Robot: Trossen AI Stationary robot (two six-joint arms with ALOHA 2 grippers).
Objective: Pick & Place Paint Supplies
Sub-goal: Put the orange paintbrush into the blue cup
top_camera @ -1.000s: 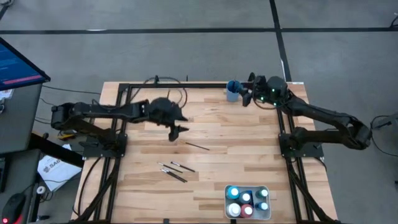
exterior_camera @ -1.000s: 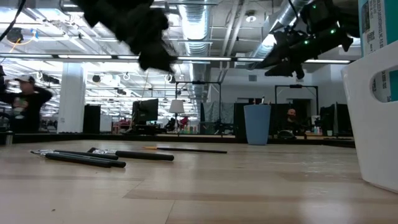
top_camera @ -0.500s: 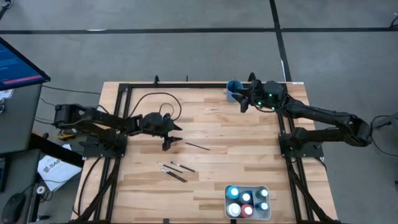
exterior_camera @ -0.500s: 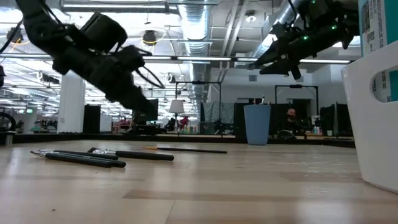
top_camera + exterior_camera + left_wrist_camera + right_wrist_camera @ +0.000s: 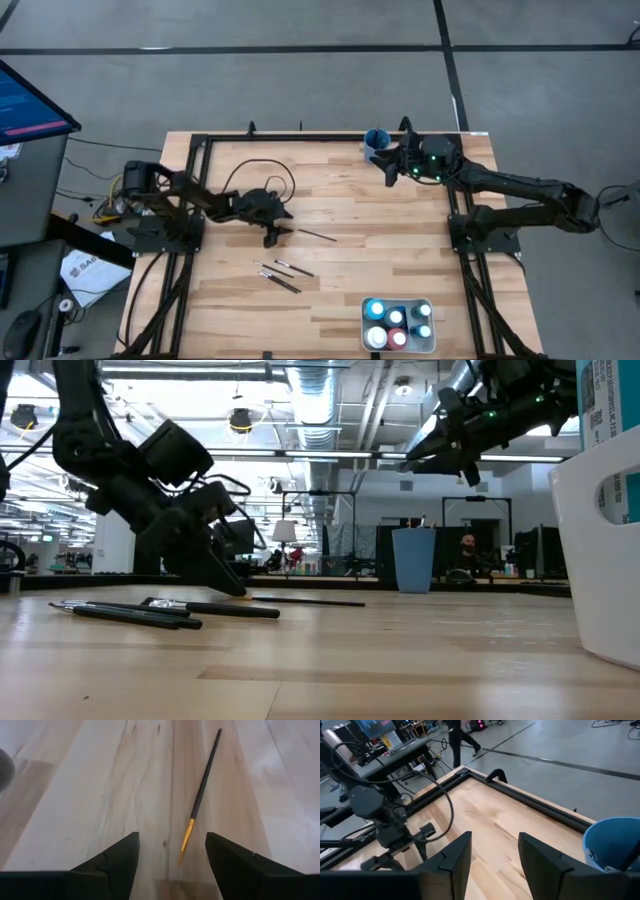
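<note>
The dark six-joint left arm reaches in low from the table's left edge, its two-finger left gripper (image 5: 272,237) tipped down close to the wooden surface — fingers (image 5: 117,857) spread apart with nothing between them. The dark right arm stretches along the far right side, its right gripper (image 5: 389,170) raised well above the table — fingers (image 5: 456,851) parted, holding nothing.

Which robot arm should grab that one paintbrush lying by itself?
The left. Its open hand is down at the table with the lone paintbrush just ahead of its fingers. The right hand is up by the blue cup, far from it.
</note>
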